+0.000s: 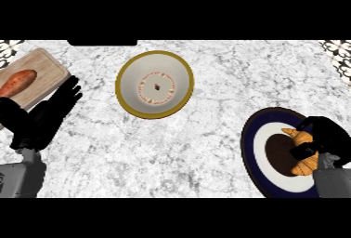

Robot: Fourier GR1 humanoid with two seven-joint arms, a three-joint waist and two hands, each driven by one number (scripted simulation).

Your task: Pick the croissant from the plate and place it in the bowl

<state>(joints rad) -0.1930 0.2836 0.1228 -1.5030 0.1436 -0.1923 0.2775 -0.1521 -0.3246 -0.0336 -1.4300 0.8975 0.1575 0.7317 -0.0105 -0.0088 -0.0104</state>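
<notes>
The croissant [303,155] lies on the dark blue and white plate [259,139] at the lower right of the frame, its golden crust showing as a curved crescent, one tip pointing up and left and the other end down near the grey forearm. The right hand [322,137] sits over it with its black fingers curled round the pastry's middle, hiding part of it, so the hand is gripping the croissant while it is at the plate. Judging by its look, the croissant is light, flaky and soft, easy to crush or tear at the thin tips; the thick middle of the crescent seems the sound place to hold, and that is where the fingers lie. The plate looks glossy and hard, with a dark centre, a white ring and a navy rim. The bowl [155,84] stands well apart, in the upper middle of the frame: round, pale inside with a dotted reddish ring and a mustard rim, seemingly glazed ceramic. The desk [205,153] is white marble with grey veining, smooth and hard. At the upper left a wooden cutting board [41,69] carries a sweet potato [16,82], orange and tapering. The left hand [48,114] rests open just beside the board, fingers straight.
</notes>
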